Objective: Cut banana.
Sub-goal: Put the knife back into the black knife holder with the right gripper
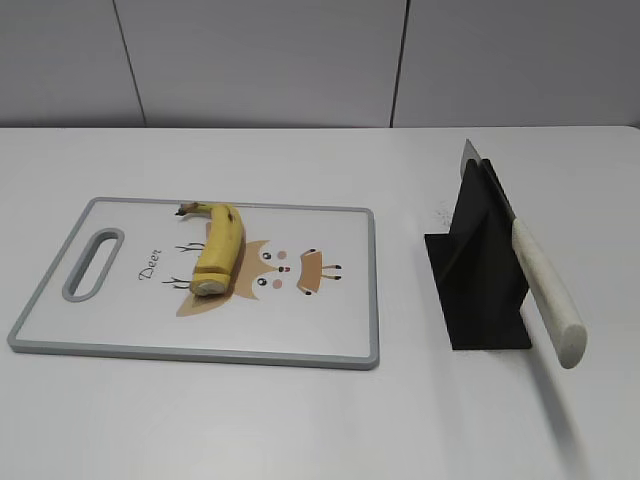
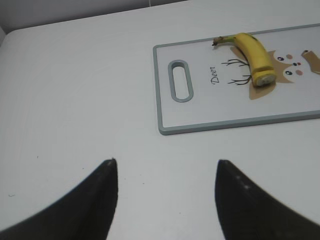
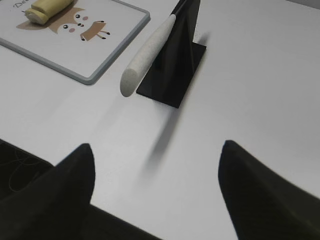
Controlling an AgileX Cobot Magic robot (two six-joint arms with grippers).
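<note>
While wrist views show pincers, exterior shows banana, knife

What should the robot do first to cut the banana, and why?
Probably move the open right gripper toward the knife's white handle. The knife sits in its black stand, both grippers are empty, and the banana lies ready on the cutting board.

- My two claws, left gripper and right gripper: black.
- Banana: yellow, dark stem tip, pale cut end.
- Cutting board: white, grey rim, brown cartoon deer print.
- Knife: off-white handle.
- Knife stand: black.
- Table: white.
</note>
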